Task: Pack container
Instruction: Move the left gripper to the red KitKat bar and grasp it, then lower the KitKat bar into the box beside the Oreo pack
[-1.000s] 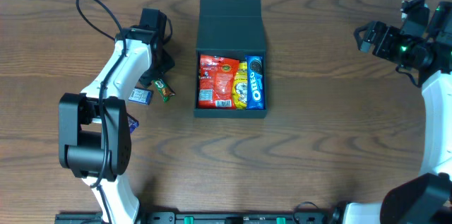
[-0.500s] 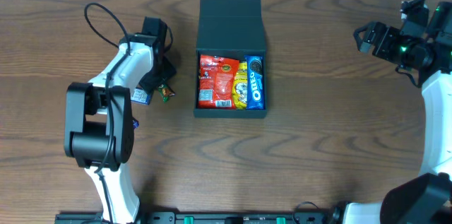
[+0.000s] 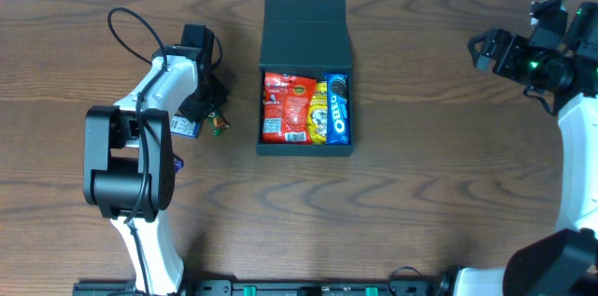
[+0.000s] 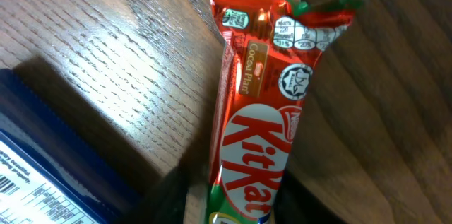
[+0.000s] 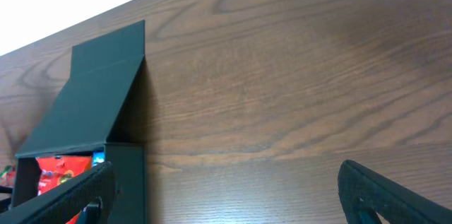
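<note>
The dark teal container [image 3: 306, 149] sits open at mid-table, its lid [image 3: 306, 25] folded back. It holds a red packet [image 3: 287, 106], a yellow packet [image 3: 318, 114] and a blue Oreo pack [image 3: 337, 109]. A red and green KitKat bar [image 4: 258, 111] lies on the wood left of the container [image 3: 220, 124]. My left gripper [image 3: 207, 109] is low over the bar. Its dark fingers flank the bar's near end [image 4: 244, 206], with a strip of wood showing on the left side. My right gripper [image 3: 484, 49] hangs open and empty at the far right [image 5: 226, 203].
A blue packet [image 3: 185, 127] lies just left of the KitKat and shows at the left edge of the left wrist view [image 4: 42, 160]. A small blue item [image 3: 176, 161] lies nearer the front. The container's lid shows in the right wrist view [image 5: 92, 104].
My left gripper has moved down and over the KitKat bar, which is now partly covered in the overhead view. The right arm has not moved.
</note>
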{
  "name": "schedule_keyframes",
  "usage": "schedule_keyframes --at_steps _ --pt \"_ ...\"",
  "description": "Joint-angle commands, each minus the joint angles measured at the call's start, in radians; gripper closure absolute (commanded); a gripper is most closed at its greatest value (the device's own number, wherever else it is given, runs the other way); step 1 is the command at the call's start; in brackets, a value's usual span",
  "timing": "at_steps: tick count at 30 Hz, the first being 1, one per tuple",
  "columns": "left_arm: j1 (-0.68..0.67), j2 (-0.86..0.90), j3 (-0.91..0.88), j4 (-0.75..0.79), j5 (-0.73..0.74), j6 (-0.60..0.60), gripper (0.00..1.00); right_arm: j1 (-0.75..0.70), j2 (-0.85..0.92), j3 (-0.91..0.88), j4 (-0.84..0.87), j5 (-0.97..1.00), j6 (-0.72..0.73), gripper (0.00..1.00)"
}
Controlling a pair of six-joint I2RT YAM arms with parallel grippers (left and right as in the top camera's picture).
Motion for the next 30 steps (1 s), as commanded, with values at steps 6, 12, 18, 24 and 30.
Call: schedule_keyframes --at_steps 6,12,18,24,30 --pt "0.007 0.034 0.018 -0.006 0.018 0.087 0.74 -0.003 -0.019 0.003 0.0 -0.007 -0.012 0.01" --pt "0.004 0.033 0.111 -0.036 0.018 0.15 0.8 -0.003 -0.019 0.003 0.0 -0.007 -0.002 0.01" --pt "-0.022 0.033 0.275 -0.103 -0.001 0.259 0.86 -0.003 -0.019 0.003 0.001 -0.007 -0.002 0.01" --pt "-0.134 0.033 0.447 -0.179 -0.013 0.369 0.87 -0.003 -0.019 0.003 0.005 -0.007 -0.002 0.01" --pt "-0.296 0.034 0.467 -0.222 -0.011 0.371 0.78 -0.006 -0.019 0.003 0.019 -0.006 -0.003 0.01"
